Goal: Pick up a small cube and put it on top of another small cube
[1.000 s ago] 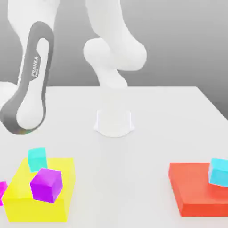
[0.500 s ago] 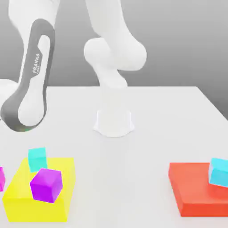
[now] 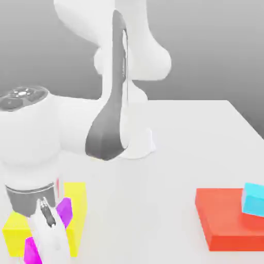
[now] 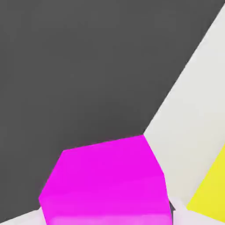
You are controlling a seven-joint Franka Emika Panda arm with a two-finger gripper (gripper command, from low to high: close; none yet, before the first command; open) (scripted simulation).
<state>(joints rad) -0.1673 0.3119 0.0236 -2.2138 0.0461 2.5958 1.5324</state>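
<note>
Since the earlier frames the arm has swung across from the exterior view's far left to hang low over the near-left corner of the white table (image 3: 170, 154), its wrist now covering most of the yellow block (image 3: 77, 206). The gripper (image 3: 49, 242) is clamped on the magenta cube (image 4: 105, 182), which the hand view shows close up between the fingers; in the exterior view a magenta sliver (image 3: 31, 251) shows beside the hand. A purple cube (image 3: 64, 211) peeks out on the yellow block just behind the hand. Far to the right, a cyan cube (image 3: 253, 198) rests on the red block (image 3: 221, 219).
</note>
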